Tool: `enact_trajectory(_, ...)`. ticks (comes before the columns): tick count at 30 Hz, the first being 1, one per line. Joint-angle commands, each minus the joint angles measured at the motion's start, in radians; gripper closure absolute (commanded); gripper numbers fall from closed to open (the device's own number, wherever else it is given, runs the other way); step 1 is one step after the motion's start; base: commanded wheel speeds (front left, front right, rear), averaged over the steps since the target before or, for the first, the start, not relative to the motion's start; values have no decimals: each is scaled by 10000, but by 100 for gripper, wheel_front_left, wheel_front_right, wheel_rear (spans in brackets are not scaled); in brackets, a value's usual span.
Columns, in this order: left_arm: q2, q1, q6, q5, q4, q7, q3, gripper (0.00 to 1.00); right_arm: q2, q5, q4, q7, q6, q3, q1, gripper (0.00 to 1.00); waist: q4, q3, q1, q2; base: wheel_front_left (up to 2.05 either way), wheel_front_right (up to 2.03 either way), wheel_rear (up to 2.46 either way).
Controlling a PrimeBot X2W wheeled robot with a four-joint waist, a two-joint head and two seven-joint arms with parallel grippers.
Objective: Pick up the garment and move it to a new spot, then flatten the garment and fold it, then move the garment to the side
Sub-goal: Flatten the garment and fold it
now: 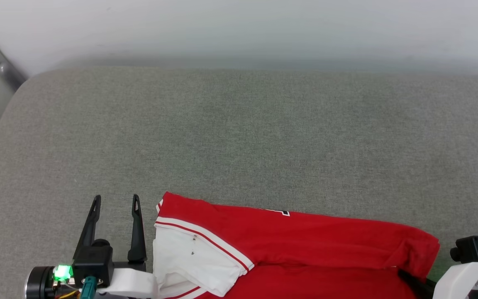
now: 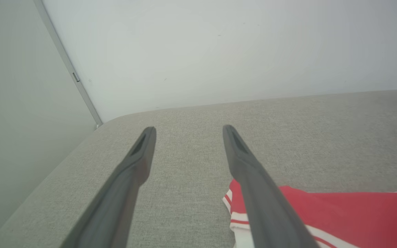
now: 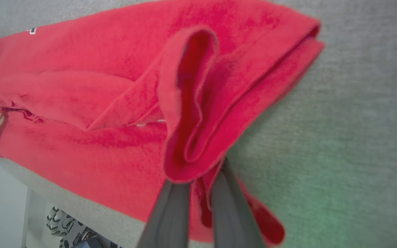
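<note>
**Right gripper pinches the shirt's end; left gripper hangs wide above the cushion**

The red shirt (image 1: 305,241) lies along the near edge of the grey cushion (image 1: 239,137), from about the middle of that edge toward the right corner. It is folded over on itself lengthwise. Its white sleeve with striped trim is at the left end, and a scrap of lettering peeks out at the far fold.

The right gripper (image 3: 200,186) has its two dark fingers drawn close together on the shirt's right end. Bunched red cloth is caught between them, and a loop of fabric stands up just past the tips. In the head view most of these fingers are hidden under the cloth at the lower right.

The left gripper (image 1: 116,201) hovers at the near edge, just left of the sleeve. Its fingers are spread wide with only bare cushion between them, and its right finger is well above the cushion, clear of the sleeve. A pale wall (image 1: 239,29) rises behind the far edge.
</note>
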State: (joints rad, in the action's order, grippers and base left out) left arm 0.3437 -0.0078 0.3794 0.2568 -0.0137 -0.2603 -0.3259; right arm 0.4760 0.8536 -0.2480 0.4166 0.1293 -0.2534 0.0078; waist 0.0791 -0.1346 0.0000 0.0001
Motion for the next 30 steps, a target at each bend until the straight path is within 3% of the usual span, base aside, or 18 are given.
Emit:
enact_trajectory(1,-214,221,-160,-240,40,-67,214,0,-28,-21,-152,-99,20,-133,-80,100,-13,87,0,-1,0,0,0)
enact_trajectory(11,-1209,817,-1028,-1163,-82,-67,1196,0,1026,358,-203,-551,10,739,84,100,-117,433,0,-1,0,0,0)
enact_trajectory(21,-1644,1073,-1676,-1765,-136,-67,1731,0,2350,492,-601,-217,11,1896,482,100,-242,568,0,-1,0,0,0)
enact_trajectory(30,-1851,1232,-2004,-2045,-164,-68,2027,0,2386,224,1384,-95,11,1667,898,100,-262,733,0,-1,0,0,0)
